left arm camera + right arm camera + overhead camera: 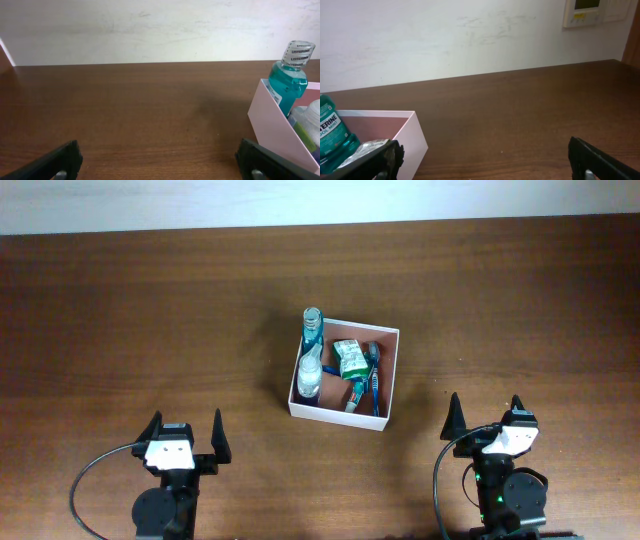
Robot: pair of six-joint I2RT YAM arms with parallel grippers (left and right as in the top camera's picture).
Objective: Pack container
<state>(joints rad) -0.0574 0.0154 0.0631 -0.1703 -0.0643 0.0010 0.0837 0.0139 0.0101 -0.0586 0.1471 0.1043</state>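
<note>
The left hand (pixel 187 422) and right hand (pixel 485 406) both stand wide and empty. On the surface (pixel 150 310) ahead and between them sits the container (pixel 335 412), rightward of the left hand and leftward of the right, which I judge slightly nearer. A teal bottle (pixel 312 330) and a clear bottle (pixel 309 376) stand along its left wall, caps up, the teal one leaning. The teal bottle's cap reads "LISTERINE"; the right wrist view shows "ERINE" and "OOL MINT" on its label.
</note>
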